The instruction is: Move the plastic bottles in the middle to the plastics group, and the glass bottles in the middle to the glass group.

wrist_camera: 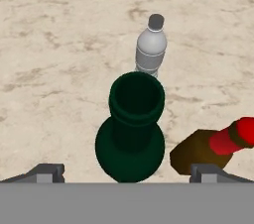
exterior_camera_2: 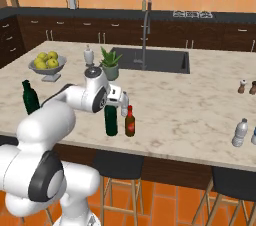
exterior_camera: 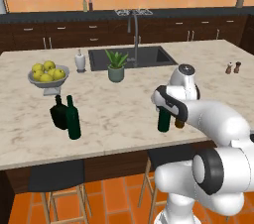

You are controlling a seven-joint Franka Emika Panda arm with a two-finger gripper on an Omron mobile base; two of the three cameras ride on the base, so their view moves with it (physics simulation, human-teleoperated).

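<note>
**Green wine bottle stands straight below the spread fingers**

The gripper (wrist_camera: 128, 172) hangs over the middle cluster on the tabletop (exterior_camera: 124, 109), fingers (wrist_camera: 44, 172) wide apart and holding nothing. The tall green wine bottle (wrist_camera: 131, 129) stands upright, its mouth centred between them, long axis in line with the hand's approach. The brown bottle (wrist_camera: 211, 148) stands just beside it; the plastic bottle (wrist_camera: 150, 49) stands just beyond. The glass group (exterior_camera: 67, 115) sits well apart, by the fruit bowl (exterior_camera: 48, 77).

even, bright rendered light, no clear source. marble counter (exterior_camera: 124, 114) evenly lit, no glare. no visible shadows under the green wine bottle (wrist_camera: 130, 139) in hand view. all views slightly soft, low resolution; far cabinets (exterior_camera_2: 125, 30) dark, detail lost. no edge distortion.
</note>
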